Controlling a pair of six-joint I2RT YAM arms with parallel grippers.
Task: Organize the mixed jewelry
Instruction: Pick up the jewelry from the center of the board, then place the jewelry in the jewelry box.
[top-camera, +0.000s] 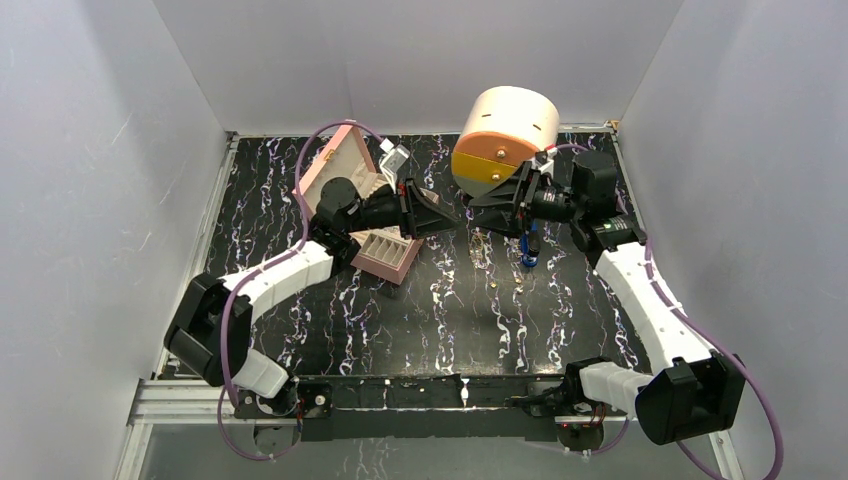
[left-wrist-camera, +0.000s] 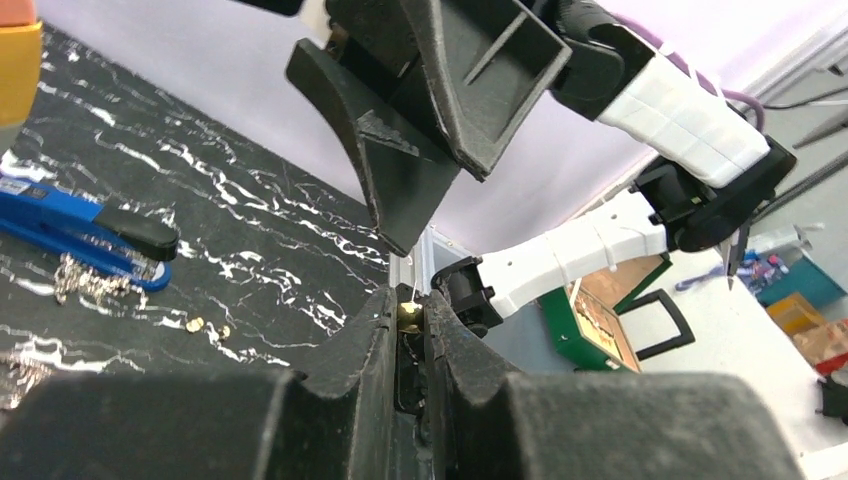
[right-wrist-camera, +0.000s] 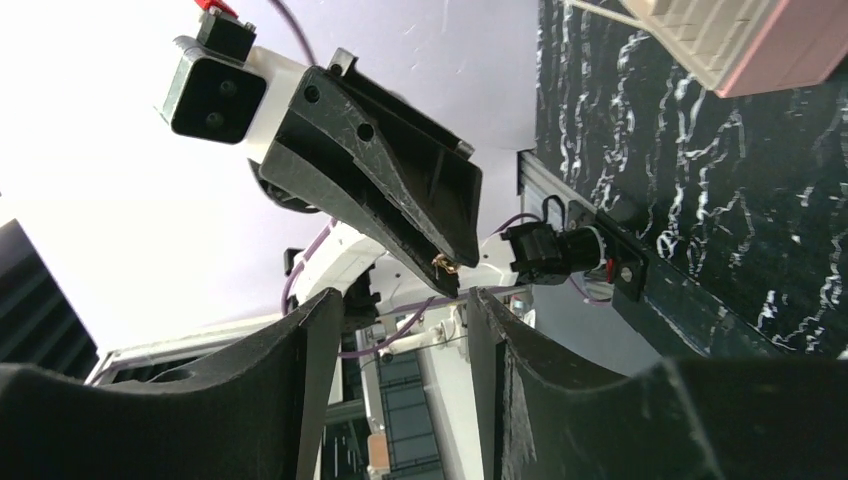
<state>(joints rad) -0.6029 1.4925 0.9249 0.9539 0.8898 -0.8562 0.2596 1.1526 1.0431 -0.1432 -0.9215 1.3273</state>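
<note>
Left tool (left-wrist-camera: 410, 303), pinched narrow on one gold piece (left-wrist-camera: 408, 318) above the bench (top-camera: 450, 310), faces your right tool (right-wrist-camera: 405, 300), spread wide: loosen early and you drop it among the mixed jewelry (left-wrist-camera: 195, 324) scattered there.

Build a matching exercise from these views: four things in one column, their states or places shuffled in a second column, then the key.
Column one
1. left pincer
2. right pincer
3. pink box
4. blue tool

Column two
A. lying flat on the marbled table
B. lid open
C. open, nothing between its fingers
D. shut on a small gold piece

Pairs: 1-D, 2-C, 3-B, 4-A
</note>
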